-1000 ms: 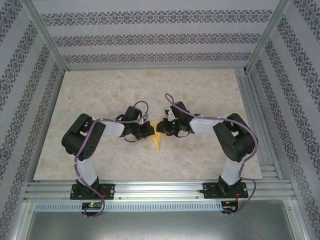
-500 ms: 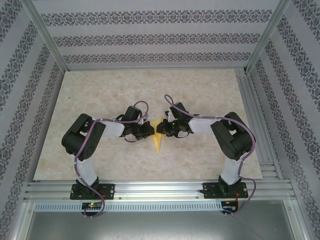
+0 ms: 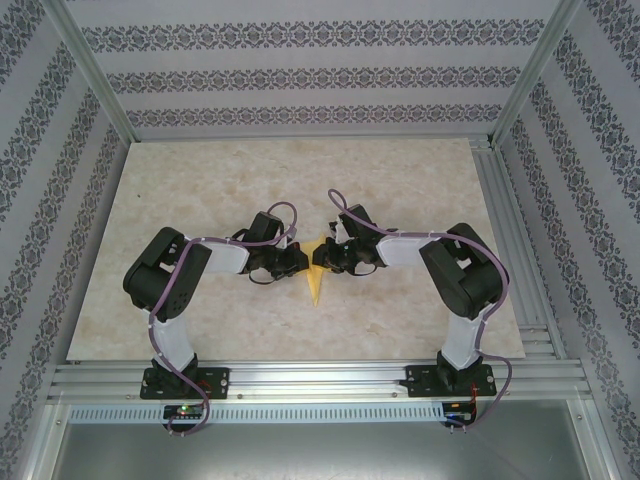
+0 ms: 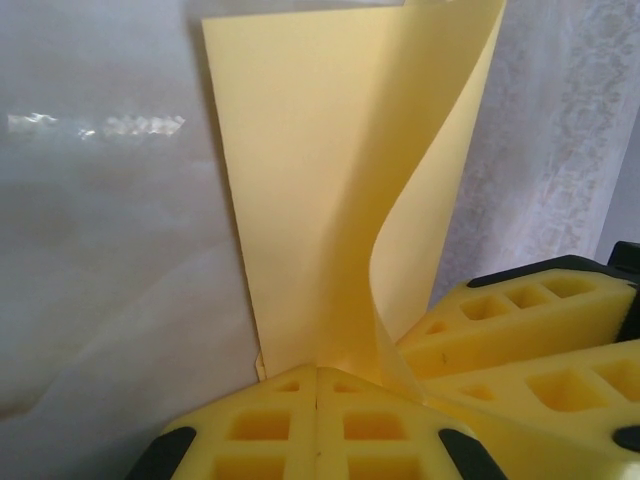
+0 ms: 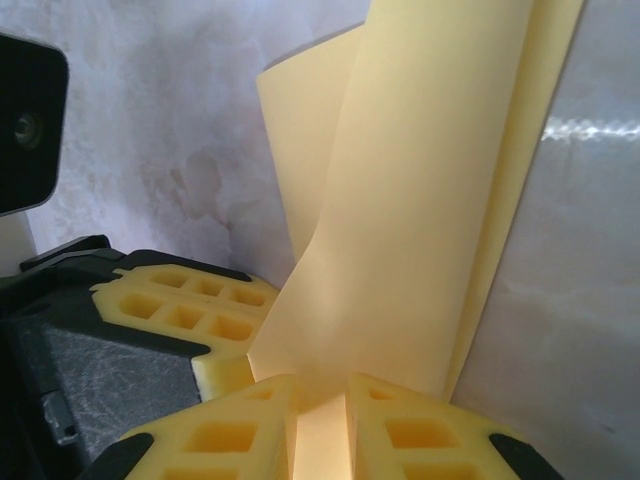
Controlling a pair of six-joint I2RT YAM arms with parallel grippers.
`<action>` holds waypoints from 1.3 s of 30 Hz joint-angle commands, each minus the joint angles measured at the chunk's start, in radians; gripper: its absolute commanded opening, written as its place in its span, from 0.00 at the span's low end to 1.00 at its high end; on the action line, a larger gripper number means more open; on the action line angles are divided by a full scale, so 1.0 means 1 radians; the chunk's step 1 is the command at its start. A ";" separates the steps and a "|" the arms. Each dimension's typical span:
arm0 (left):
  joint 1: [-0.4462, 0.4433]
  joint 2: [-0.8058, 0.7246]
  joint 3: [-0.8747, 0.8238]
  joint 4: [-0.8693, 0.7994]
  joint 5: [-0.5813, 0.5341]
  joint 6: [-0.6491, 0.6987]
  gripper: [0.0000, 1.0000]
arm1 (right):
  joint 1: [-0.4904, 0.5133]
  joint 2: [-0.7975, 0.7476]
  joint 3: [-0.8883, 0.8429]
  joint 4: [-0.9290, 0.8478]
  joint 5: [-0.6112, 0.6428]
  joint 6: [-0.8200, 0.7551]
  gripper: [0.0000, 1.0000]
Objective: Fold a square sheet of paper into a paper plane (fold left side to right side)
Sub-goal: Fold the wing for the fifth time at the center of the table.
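Note:
The square sheet of paper (image 3: 316, 276) is yellow-orange and lies part-folded at the table's middle, its point toward the near edge. In the left wrist view one strip of the sheet (image 4: 300, 200) is flat while a flap (image 4: 440, 180) curls beside it. My left gripper (image 4: 318, 375) is shut, its tips resting at the flat strip's near edge; it also appears in the top view (image 3: 297, 262). My right gripper (image 5: 320, 400) stands just right of it (image 3: 320, 257), its fingers nearly together with the raised flap (image 5: 420, 200) running between them. Each wrist view catches the other gripper's yellow fingers (image 4: 520, 330) (image 5: 180, 300).
The marble-patterned table (image 3: 200, 190) has bare room all round the paper. Aluminium frame rails (image 3: 320, 378) run along the near edge and the right side. Patterned walls enclose the back and sides.
The right arm has dipped slightly, its gripper staying beside the left one. The left arm and the paper stay almost where they were.

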 commanded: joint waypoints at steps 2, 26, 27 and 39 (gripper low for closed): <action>-0.018 0.015 -0.020 -0.059 -0.052 0.018 0.00 | 0.016 0.027 0.021 0.053 0.018 0.020 0.20; 0.016 -0.197 -0.058 -0.193 -0.107 0.054 0.05 | 0.030 0.076 0.039 -0.105 0.082 -0.044 0.22; 0.025 -0.213 -0.063 -0.196 -0.106 0.051 0.06 | 0.030 0.076 0.040 -0.105 0.082 -0.044 0.21; 0.024 -0.113 -0.003 -0.042 0.029 -0.029 0.04 | 0.029 0.073 0.040 -0.093 0.082 -0.037 0.22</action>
